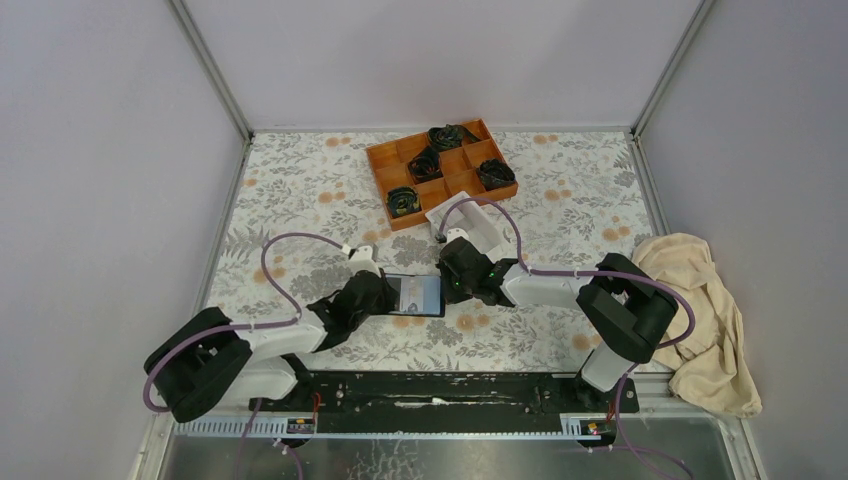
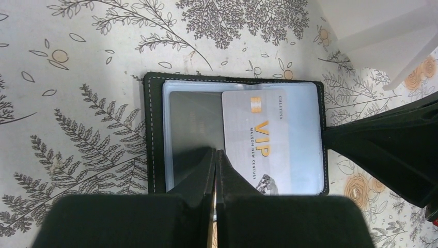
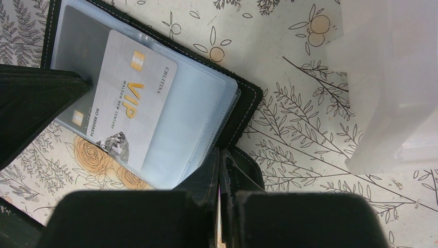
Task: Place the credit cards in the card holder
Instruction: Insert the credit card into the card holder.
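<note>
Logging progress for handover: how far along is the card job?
Done: the black folding card holder lies open with one pale grey VIP credit card on its clear sleeves. In hand: seating that card; the left gripper and right gripper, both shut, rest their tips at the holder. Left: whether it is fully in is unclear; the white open-top box hides its contents.

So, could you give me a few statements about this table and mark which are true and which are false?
The card holder lies open on the table. True.
A card printed VIP rests on its clear pockets. True.
Both arms' jaws stand wide open. False: both pairs are shut.
The orange tray is empty. False: black bundles sit in several compartments.
A beige cloth lies on the left arm's side. False: it is on the right arm's side.
</note>
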Robot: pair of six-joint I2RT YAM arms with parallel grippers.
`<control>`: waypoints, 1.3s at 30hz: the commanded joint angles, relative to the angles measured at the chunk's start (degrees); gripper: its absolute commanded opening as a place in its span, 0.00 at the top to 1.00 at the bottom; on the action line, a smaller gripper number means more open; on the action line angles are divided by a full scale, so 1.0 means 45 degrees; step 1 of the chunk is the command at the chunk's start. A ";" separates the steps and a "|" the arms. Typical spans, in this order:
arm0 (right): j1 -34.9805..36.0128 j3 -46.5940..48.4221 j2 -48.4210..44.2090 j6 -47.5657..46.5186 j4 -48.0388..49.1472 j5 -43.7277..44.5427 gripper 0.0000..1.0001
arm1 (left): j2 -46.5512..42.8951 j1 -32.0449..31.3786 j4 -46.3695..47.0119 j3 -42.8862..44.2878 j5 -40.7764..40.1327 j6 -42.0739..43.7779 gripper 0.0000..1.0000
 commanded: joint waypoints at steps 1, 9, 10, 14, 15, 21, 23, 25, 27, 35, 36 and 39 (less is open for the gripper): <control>0.0192 -0.0266 0.0270 0.0108 0.0135 0.0290 1.00 | 0.0418 -0.0359 -0.0796 0.0566 -0.0941 0.0451 1.00; 0.0197 -0.0260 0.0285 0.0078 0.0103 0.0281 1.00 | 0.1527 -0.1271 -0.1587 0.1614 -0.1621 0.0867 1.00; 0.0197 -0.0255 0.0289 0.0103 0.0103 0.0262 1.00 | 0.1611 -0.1362 -0.1632 0.1686 -0.1680 0.0860 1.00; 0.0193 -0.0231 0.0329 0.0110 0.0111 0.0232 1.00 | 0.1633 -0.1552 -0.1537 0.1699 -0.1811 0.0729 1.00; 0.0191 -0.0226 0.0339 0.0098 0.0104 0.0217 1.00 | 0.1625 -0.1585 -0.1467 0.1690 -0.1799 0.0733 1.00; 0.0226 -0.0284 0.0340 0.0161 0.0165 0.0210 1.00 | 0.1452 -0.1702 -0.0908 0.1670 -0.1784 0.0701 1.00; 0.0238 -0.0313 0.0346 0.0134 0.0185 0.0200 1.00 | 0.1384 -0.1725 -0.0687 0.1704 -0.1778 0.0722 1.00; 0.0233 -0.0333 0.0324 0.0149 0.0196 0.0212 1.00 | 0.1338 -0.1752 -0.0491 0.1757 -0.1774 0.0723 1.00; 0.0236 -0.0357 0.0324 0.0153 0.0229 0.0212 1.00 | 0.1379 -0.1797 -0.0315 0.1805 -0.1749 0.0742 1.00; 0.0252 -0.0339 0.0352 0.0173 0.0259 0.0152 1.00 | 0.1189 -0.1942 -0.0036 0.1960 -0.2033 0.0729 0.97; 0.0257 -0.0343 0.0349 0.0137 0.0249 0.0149 1.00 | 0.1005 -0.1953 -0.0151 0.1917 -0.2232 0.0704 0.95; 0.0243 -0.0343 0.0295 0.0146 0.0223 0.0178 1.00 | 0.0413 -0.1960 -0.0649 0.1789 -0.2986 0.0606 0.94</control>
